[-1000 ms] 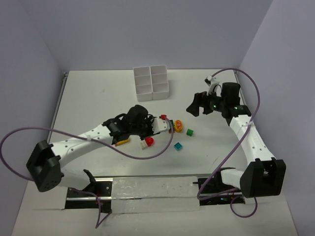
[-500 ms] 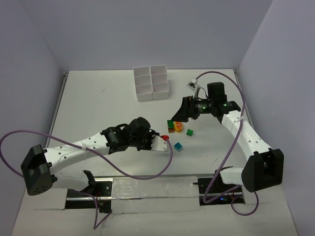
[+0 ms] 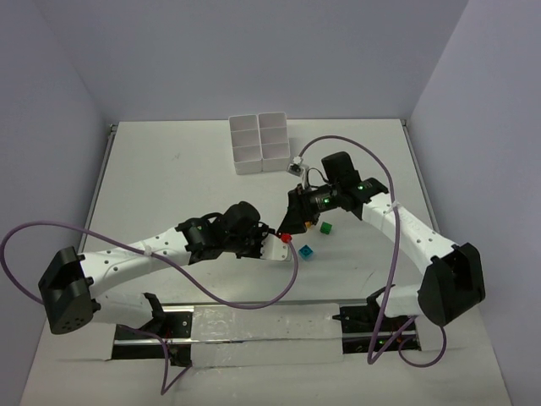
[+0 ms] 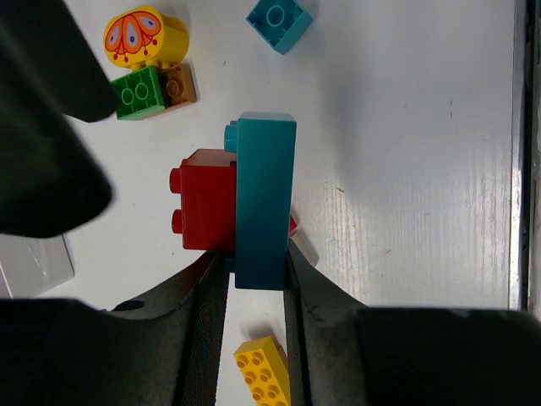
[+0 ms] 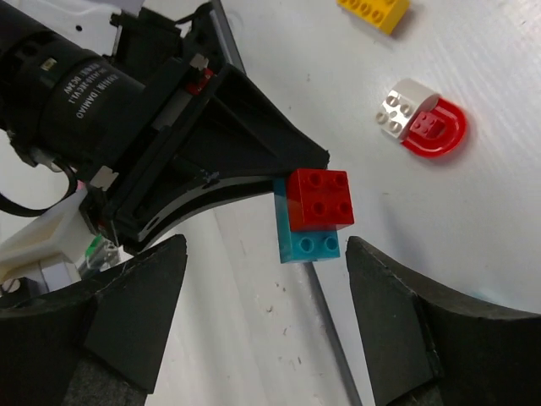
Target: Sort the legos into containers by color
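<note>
My left gripper [image 3: 275, 245] [image 4: 256, 262] is shut on a cyan-blue brick [image 4: 266, 203] with a red brick [image 4: 203, 201] stuck to its side. The pair also shows in the right wrist view [image 5: 313, 222] and as a red spot in the top view [image 3: 286, 238]. My right gripper [image 3: 292, 223] [image 5: 266, 317] is open, its jaws wide apart on either side of that pair, not touching it. The white six-compartment tray [image 3: 261, 142] stands at the back.
On the table lie a yellow round printed piece [image 4: 145, 35], a green brick [image 4: 139, 91] joined to a brown one [image 4: 179, 85], a cyan brick [image 3: 306, 251], a green brick [image 3: 325, 227], a yellow brick [image 4: 262, 368], and a white brick [image 5: 404, 106] with a red arch [image 5: 439, 131].
My left gripper has drawn back toward the near side with the cyan and red pair. My right arm has swung left and down until its open jaws face that pair.
</note>
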Controlling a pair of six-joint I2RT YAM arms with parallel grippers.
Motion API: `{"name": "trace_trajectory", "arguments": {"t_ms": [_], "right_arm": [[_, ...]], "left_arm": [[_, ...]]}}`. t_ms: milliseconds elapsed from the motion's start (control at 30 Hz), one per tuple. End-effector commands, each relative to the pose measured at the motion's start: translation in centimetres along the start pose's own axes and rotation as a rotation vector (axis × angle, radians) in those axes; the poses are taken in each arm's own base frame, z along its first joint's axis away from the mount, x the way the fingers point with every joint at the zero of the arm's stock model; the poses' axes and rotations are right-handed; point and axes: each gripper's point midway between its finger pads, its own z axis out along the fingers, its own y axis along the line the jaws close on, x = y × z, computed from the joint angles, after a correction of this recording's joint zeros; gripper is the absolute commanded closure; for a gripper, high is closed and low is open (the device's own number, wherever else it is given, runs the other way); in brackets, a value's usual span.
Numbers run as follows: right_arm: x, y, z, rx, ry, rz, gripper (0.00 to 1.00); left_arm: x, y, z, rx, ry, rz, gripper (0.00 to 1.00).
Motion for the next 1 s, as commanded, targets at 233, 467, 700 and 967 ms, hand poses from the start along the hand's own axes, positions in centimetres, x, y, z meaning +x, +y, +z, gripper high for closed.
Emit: {"name": "trace_trajectory", "arguments": {"t_ms": [233,467,700,967], "right_arm": [[1.6,-0.1,1.6,-0.074,0.121,0.012,0.19],[1.3,0.2,2.2,-0.141,0.146,0.058,0.28],[0.9,0.6,2.3,-0.179,0.154,0.078,0.46],[1.3,0.5,2.2,-0.185,0.185,0.083,0.54]], "left_arm": [[-3.5,2.3,-1.3,-0.088,-0.114,0.038,1.0],[-4.5,2.4,-1.8,-0.102,-0.136,0.055,1.0],[-4.6,1.7,-1.5,-0.092,-0.133,0.073,1.0],[-4.6,2.0,-1.5,-0.11,-0.133,0.074,1.0]]}}
